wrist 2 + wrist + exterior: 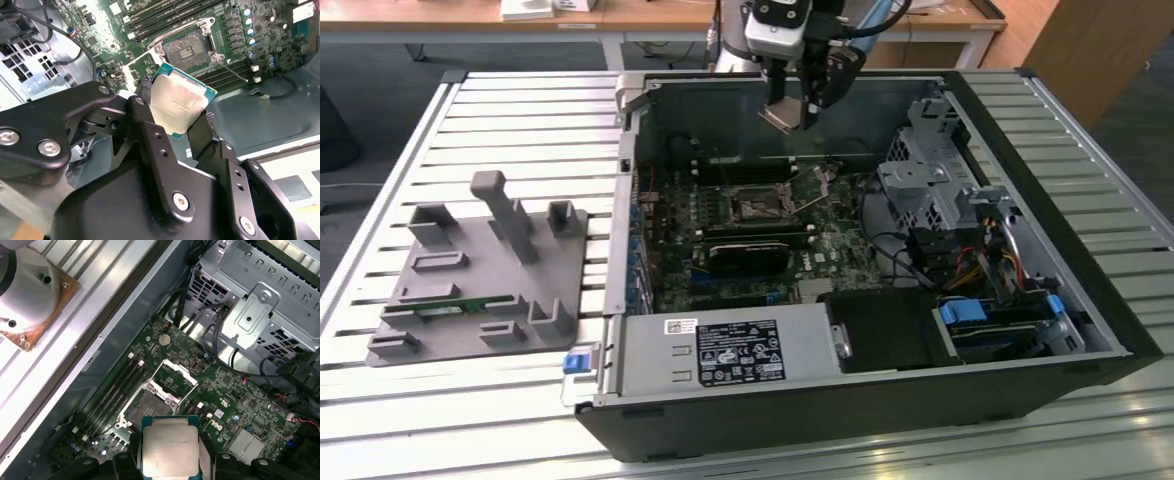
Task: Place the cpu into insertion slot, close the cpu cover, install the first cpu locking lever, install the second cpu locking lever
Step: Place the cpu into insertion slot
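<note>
The cpu (pixel 785 115) (pixel 177 102) (pixel 169 450) is a small square chip with a pale metal face and a green edge. My gripper (pixel 797 112) (pixel 175 107) (pixel 169 460) is shut on it, one black finger (pixel 145 117) on each side. It hangs above the open computer case, over the rear part of the motherboard. The insertion slot (pixel 757 207) (pixel 187 47) (pixel 147 407) lies below, dark and uncovered. The cpu cover (pixel 175 376) stands swung open beside the slot. A thin locking lever (pixel 232 70) sticks out from the socket.
A silver drive cage (pixel 927 180) and cables line the case at the exterior view's right. The power supply (pixel 720 350) sits at the near end. A black card (pixel 747 255) lies near the socket. A grey fixture (pixel 480 270) rests on the slatted table (pixel 520 110).
</note>
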`<act>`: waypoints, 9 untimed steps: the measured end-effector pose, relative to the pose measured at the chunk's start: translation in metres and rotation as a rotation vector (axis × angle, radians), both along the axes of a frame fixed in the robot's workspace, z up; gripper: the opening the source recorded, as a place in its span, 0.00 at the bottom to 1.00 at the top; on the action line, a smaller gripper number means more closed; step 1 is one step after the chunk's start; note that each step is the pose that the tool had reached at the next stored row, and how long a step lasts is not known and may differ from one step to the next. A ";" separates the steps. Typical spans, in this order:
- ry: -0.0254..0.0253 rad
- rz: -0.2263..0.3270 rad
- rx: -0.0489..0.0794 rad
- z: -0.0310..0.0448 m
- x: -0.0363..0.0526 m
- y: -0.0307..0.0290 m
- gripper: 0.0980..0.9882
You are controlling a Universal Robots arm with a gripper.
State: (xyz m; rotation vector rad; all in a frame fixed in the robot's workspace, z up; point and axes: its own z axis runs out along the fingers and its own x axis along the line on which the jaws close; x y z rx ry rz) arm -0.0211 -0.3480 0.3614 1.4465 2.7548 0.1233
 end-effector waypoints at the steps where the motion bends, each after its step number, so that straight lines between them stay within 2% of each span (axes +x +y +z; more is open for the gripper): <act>1: 0.0000 -0.010 0.000 -0.0002 0.0000 0.0000 0.49; 9: 0.0000 -0.091 0.000 -0.0018 -0.0004 0.0011 0.49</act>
